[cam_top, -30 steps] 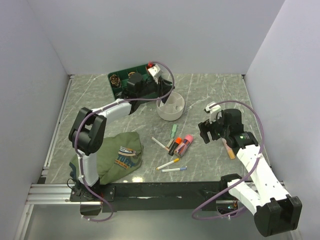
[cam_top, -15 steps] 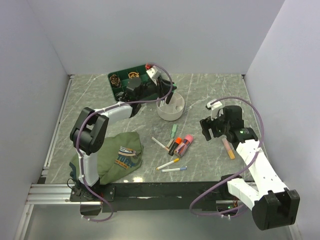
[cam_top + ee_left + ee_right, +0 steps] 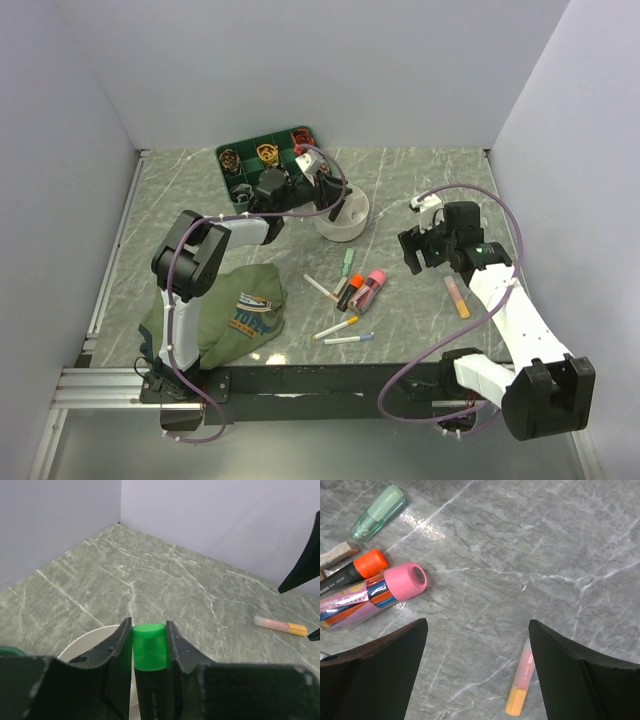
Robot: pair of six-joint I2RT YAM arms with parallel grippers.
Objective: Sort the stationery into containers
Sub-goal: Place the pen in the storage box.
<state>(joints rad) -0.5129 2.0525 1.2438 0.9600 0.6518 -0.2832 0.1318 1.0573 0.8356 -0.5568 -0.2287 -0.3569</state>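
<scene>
My left gripper [image 3: 328, 192] is shut on a black highlighter with a green cap [image 3: 149, 647] and holds it over the near rim of the round white cup [image 3: 343, 229], whose rim shows in the left wrist view [image 3: 84, 644]. My right gripper [image 3: 418, 250] is open and empty above bare table [image 3: 477, 625]. A pink-and-orange pen [image 3: 522, 680] lies just beside its right finger [image 3: 457, 297]. To its left lie a pink-capped marker [image 3: 402, 582], an orange-capped marker [image 3: 357, 569] and a pale green pen [image 3: 377, 511]. More pens lie in a loose group [image 3: 345, 300].
A green compartment tray [image 3: 262, 160] of coiled items stands at the back, behind the cup. A folded olive-green shirt [image 3: 235, 310] lies at the front left. White walls close in the table on three sides.
My left gripper has moved with the highlighter a little lower over the white cup. My right gripper has shifted a little away from the pink-and-orange pen, toward the back.
</scene>
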